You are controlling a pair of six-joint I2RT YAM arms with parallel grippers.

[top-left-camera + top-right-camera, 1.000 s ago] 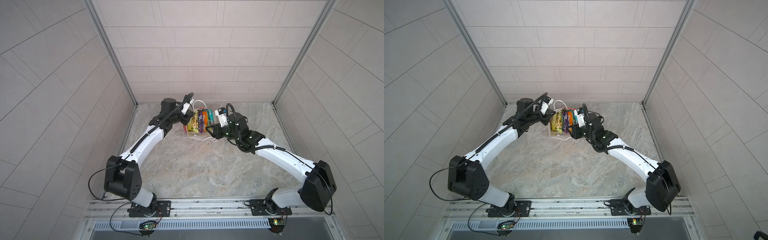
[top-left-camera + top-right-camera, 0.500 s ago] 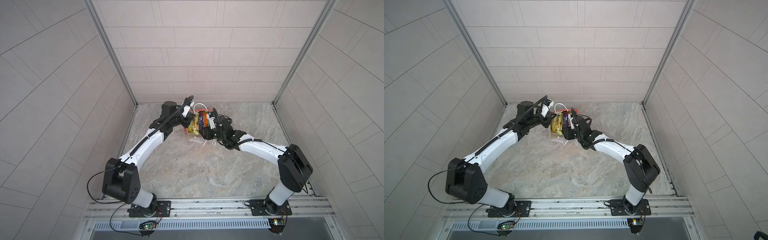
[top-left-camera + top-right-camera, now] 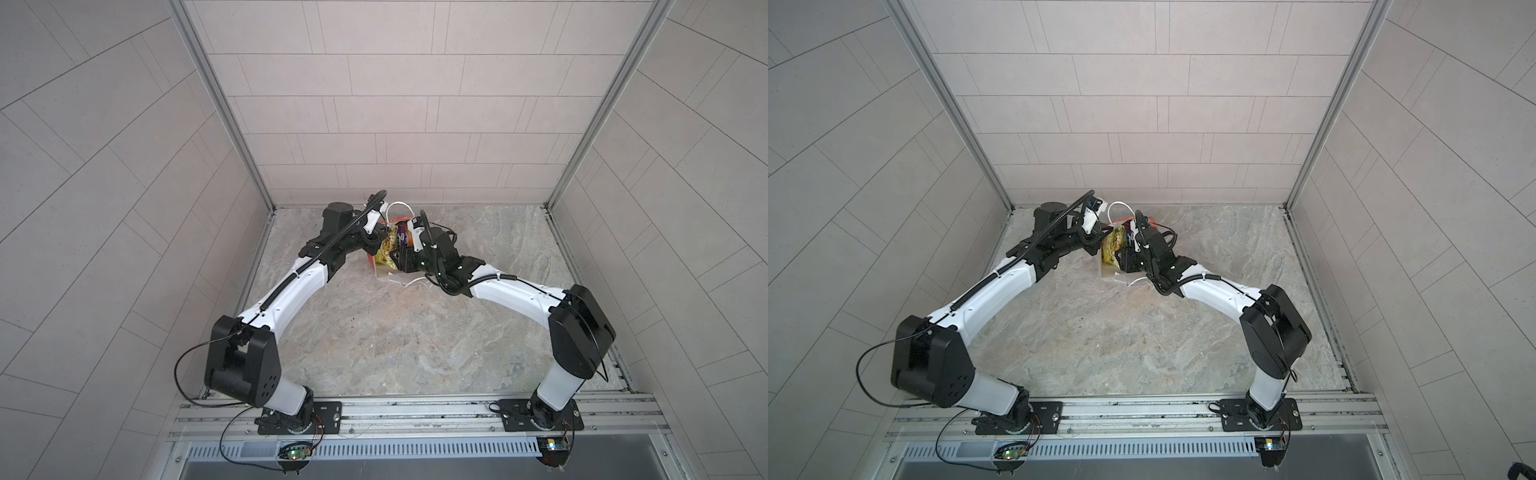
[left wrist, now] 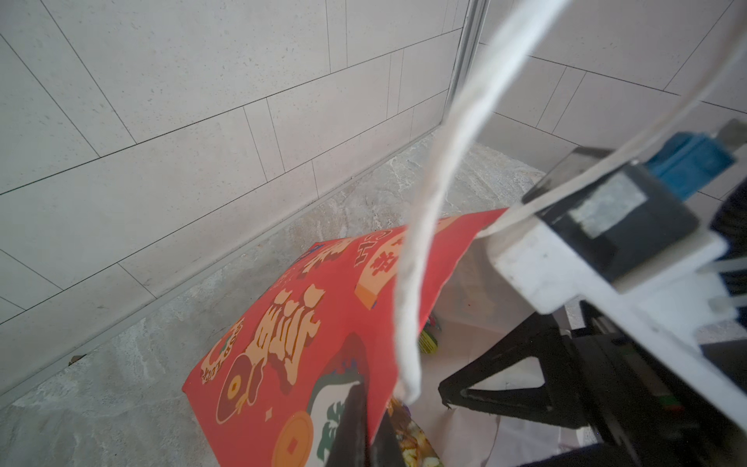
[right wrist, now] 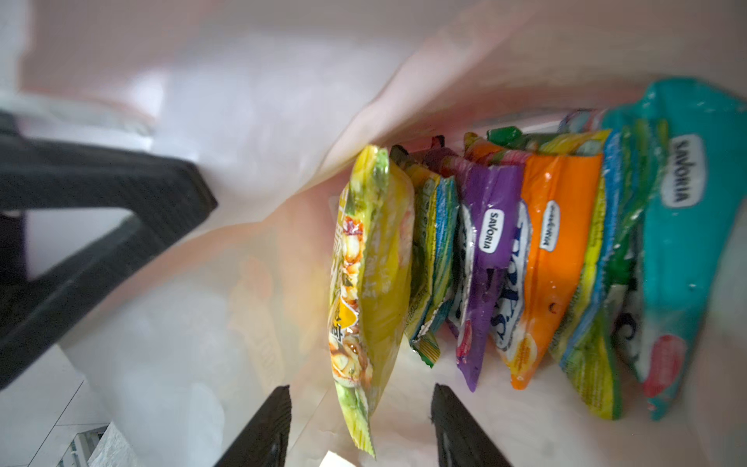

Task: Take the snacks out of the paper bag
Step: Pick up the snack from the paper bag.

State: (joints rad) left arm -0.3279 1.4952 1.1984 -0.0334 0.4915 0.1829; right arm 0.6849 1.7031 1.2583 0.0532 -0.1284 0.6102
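Pinching the red paper bag rim at the back of the table, left fingers press together, right fingers spread inside it either side of the yellow packet in the snacks row.

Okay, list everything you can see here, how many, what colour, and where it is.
paper bag: one, red with gold print, far middle of the table.
cord handles: two, white, one raised over the bag, one trailing on the table.
snack packets: about six, yellow, green, purple, orange, teal, side by side inside the bag.
table: one, marbled grey-beige, under everything.
walls: three, pale tiles, around the table.
arms: two, white and black, reaching in from the front.
left gripper: one, black, shut on the bag's edge.
right gripper: one, black, open at the bag's mouth, facing the yellow packet.
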